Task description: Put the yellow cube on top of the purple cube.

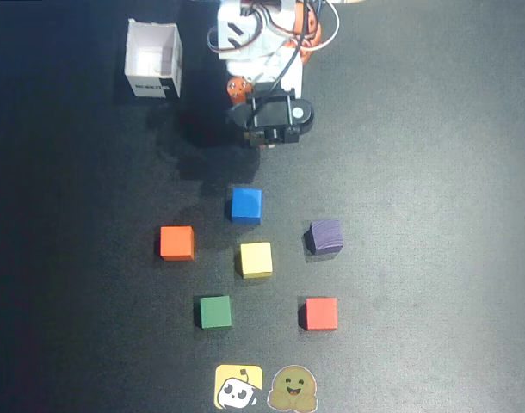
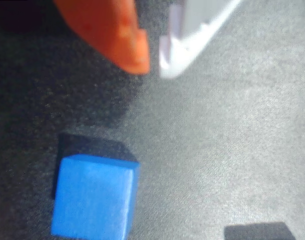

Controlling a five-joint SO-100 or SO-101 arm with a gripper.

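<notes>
In the overhead view the pale-yellow cube (image 1: 256, 259) sits on the black mat in the middle of the group of cubes. The dark purple cube (image 1: 324, 237) lies to its right and slightly farther back, apart from it. My gripper (image 1: 264, 140) hangs near the arm's base, behind the blue cube (image 1: 245, 205) and well away from both. In the wrist view my gripper (image 2: 153, 67) has its orange finger (image 2: 117, 35) and white finger (image 2: 192, 35) with tips nearly together, holding nothing. The yellow cube is out of the wrist view.
An orange cube (image 1: 176, 243), a green cube (image 1: 215, 311) and a red cube (image 1: 320, 313) surround the yellow one. An open white box (image 1: 153, 58) stands at back left. Two stickers (image 1: 238, 387) lie at the front edge. The blue cube (image 2: 92, 197) fills the wrist view's lower left; a dark block edge (image 2: 257, 232) shows at lower right.
</notes>
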